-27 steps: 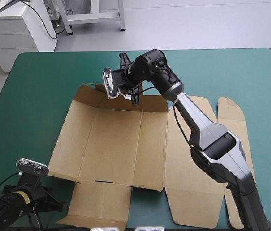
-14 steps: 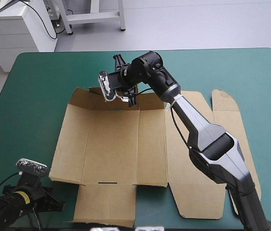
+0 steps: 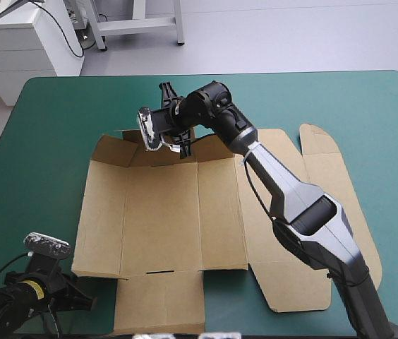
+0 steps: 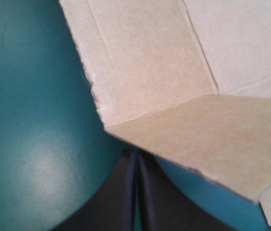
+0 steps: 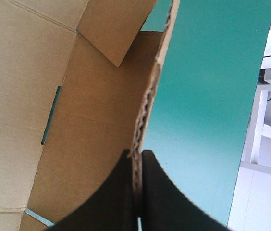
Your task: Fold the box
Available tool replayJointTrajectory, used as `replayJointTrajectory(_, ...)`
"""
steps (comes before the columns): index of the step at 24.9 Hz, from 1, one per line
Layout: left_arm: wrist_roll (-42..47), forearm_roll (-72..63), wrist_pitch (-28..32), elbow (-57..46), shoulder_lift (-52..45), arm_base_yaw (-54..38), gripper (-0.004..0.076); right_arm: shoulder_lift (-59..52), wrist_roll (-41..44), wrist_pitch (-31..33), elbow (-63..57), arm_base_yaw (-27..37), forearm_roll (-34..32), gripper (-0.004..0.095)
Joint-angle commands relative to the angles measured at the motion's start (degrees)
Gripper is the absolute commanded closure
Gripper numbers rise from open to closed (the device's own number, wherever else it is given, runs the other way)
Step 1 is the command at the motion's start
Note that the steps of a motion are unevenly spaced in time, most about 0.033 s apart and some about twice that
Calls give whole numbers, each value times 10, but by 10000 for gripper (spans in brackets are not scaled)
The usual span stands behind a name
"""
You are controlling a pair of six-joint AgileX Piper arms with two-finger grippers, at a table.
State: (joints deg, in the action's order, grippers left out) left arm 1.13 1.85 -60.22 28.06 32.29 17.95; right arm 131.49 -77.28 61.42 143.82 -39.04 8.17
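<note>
High view: the box (image 3: 164, 212) is a cut brown sheet lying mostly flat on the teal-green surface (image 3: 58, 127), centre to right, with its near flaps reaching toward the near edge. Only the far strip on the left half is lifted off the surface, with the far-left corner flap tilted up. The right arm comes in from the near right and runs diagonally over the box's right panels, hiding part of them. The right gripper (image 3: 169, 138) sits at that raised far strip, wrist turned so it points left along the edge. The left arm is low at the near-left corner, and the left gripper (image 3: 79, 300) is off the board, just beside the box's near-left corner. Left wrist view: the left gripper (image 4: 136, 156) is fully closed, black fingers meeting in one arch with nothing between them, over bare surface (image 4: 30, 120). The box (image 4: 174, 62) corner is just ahead, one panel angled up over the gripper's side. Right wrist view: the right gripper (image 5: 136, 159) is pinched on the box (image 5: 78, 120), its corrugated edge standing upright between the fingers. Box interior with a slot cut (image 5: 49, 115) lies to the near side, a corner flap (image 5: 116, 29) leans inward, and bare surface (image 5: 207, 96) is on the far side.
</note>
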Motion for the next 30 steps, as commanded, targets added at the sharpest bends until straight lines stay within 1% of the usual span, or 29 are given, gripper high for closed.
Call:
replayJointTrajectory(1, 2, 0, 22, 15, 3, 4, 731, -37, 55, -22, 16, 0, -11, 908)
replayJointTrajectory(3, 2, 0, 22, 15, 3, 4, 731, -37, 110, -24, 16, 0, -35, 840)
replayJointTrajectory(4, 2, 0, 22, 15, 3, 4, 731, -37, 136, -24, 16, 0, -47, 772)
replayJointTrajectory(5, 2, 0, 22, 15, 3, 4, 731, -37, 151, -20, 16, 0, -56, 679)
replayJointTrajectory(8, 2, 0, 22, 15, 3, 4, 731, -38, 174, -18, 16, 0, -61, 351)
replayJointTrajectory(9, 2, 0, 22, 15, 3, 4, 731, -39, 175, -19, 16, 0, -61, 266)
replayJointTrajectory(11, 2, 0, 22, 15, 3, 4, 731, -41, 178, -20, 16, 0, -61, 184)
replayJointTrajectory(12, 2, 0, 22, 15, 3, 4, 731, -43, 179, -20, 16, 0, -61, 177)
replayJointTrajectory(16, 2, 0, 22, 15, 3, 4, 731, -45, 196, -15, 16, 0, -61, 217)
replayJointTrajectory(18, 2, 0, 22, 15, 3, 4, 731, -52, 215, -1, 16, 0, -62, 261)
replayJointTrajectory(19, 2, 0, 22, 15, 3, 4, 731, -60, 219, 18, 16, 0, -68, 310)
replayJointTrajectory(20, 2, 0, 22, 15, 3, 4, 731, -65, 226, 30, 16, 0, -74, 337)
replayJointTrajectory(22, 2, 0, 22, 15, 3, 4, 731, -77, 253, 50, 16, 0, -93, 433)
replayJointTrajectory(24, 2, 0, 22, 15, 3, 4, 731, -100, 278, 91, 16, 0, -120, 638)
replayJointTrajectory(26, 2, 1, 22, 15, 3, 4, 731, -126, 342, 100, 16, 0, -131, 906)
replayJointTrajectory(28, 1, 5, 22, 15, 3, 4, 731, -155, 400, 100, 16, 0, -152, 919)
replayJointTrajectory(29, 1, 8, 22, 15, 3, 4, 731, -173, 445, 100, 16, 0, -181, 924)
replayJointTrajectory(30, 1, 8, 22, 15, 3, 4, 731, -181, 467, 100, 16, 0, -196, 923)
